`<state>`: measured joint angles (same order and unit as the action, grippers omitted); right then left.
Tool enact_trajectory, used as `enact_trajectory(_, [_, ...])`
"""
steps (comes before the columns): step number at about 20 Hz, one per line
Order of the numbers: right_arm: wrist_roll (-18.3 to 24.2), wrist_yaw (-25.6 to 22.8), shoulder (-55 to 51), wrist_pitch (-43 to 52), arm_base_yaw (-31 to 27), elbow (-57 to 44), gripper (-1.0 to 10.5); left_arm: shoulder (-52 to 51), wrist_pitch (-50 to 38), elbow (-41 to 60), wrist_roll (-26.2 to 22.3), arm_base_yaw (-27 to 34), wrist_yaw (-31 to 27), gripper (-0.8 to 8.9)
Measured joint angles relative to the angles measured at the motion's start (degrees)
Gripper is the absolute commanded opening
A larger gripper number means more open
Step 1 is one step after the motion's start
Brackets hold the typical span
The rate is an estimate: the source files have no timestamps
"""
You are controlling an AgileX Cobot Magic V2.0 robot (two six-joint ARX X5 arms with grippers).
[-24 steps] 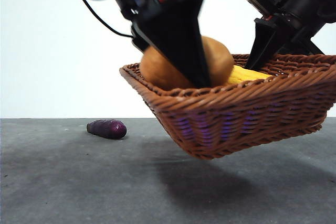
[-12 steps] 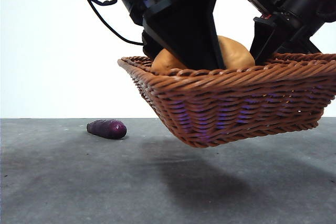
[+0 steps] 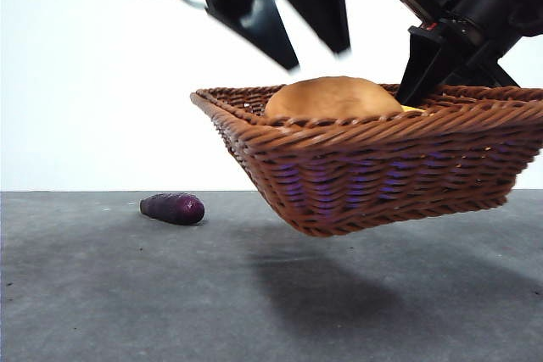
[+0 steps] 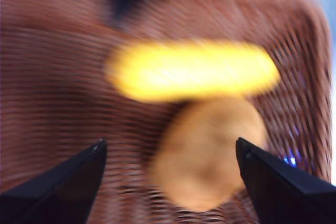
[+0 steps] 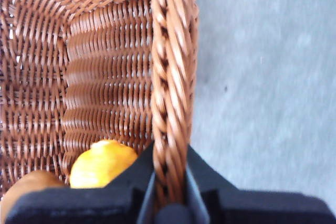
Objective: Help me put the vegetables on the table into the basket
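A: Dark purple and glossy, the eggplant [image 3: 172, 208] lies on its side far to the left on the grey table [image 3: 127, 294], well apart from everything else. Nothing touches it.

B: And next along?

A: The woven wicker basket [image 3: 373, 180], brown, with a braided rim. It hangs tilted above the table, clear of the surface, its shadow below it. The potato [image 3: 333, 99] bulges over the near rim; behind it only a sliver of the yellow corn cob [image 3: 411, 109] shows.

B: Are both truly inside?

A: Yes. The left wrist view, though blurred, shows the corn cob [image 4: 191, 71] lying across the basket floor [image 4: 52, 77] with the potato [image 4: 207, 153] just beside it, seemingly touching. The right wrist view shows an end of the corn [image 5: 102, 163] and a bit of potato [image 5: 26, 184] near the side wall.

B: The pincers?

A: The left gripper [image 4: 168, 182] is above the basket with its jaws spread wide, holding nothing; the potato lies between them but lower. In the front view it is the blurred dark shape at the top [image 3: 314, 36].

B: And on the right?

A: The right gripper [image 5: 169, 187] has its jaws pinched on the basket's braided rim [image 5: 170, 77], one inside the wall, one outside. In the front view it [image 3: 420, 82] meets the far rim on the right.
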<state>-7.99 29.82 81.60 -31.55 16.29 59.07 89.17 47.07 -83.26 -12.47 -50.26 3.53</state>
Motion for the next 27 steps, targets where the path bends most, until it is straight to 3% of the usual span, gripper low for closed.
enact_trajectory(4, [0.0, 0.0, 0.0, -1.2, -4.3, 2.1, -0.1, -1.1, 2.7, -11.8, 8.2, 10.1, -0.4, 4.17])
enact_trajectory(11, [2.9, 0.5, 0.0, -7.3, -14.5, 12.9, -0.1, 4.1, -0.5, -12.7, 22.1, 31.2, -0.6, 4.18])
enact_trajectory(20, [7.6, 0.7, 0.0, -11.0, -14.7, 15.5, -0.1, 27.1, -6.7, -15.9, 33.2, 33.5, 1.4, 4.18])
enact_trajectory(27, [9.3, 2.1, 0.0, -11.5, -14.7, 15.5, -0.1, 38.7, 1.6, -30.0, 37.7, 34.4, 1.1, 4.18])
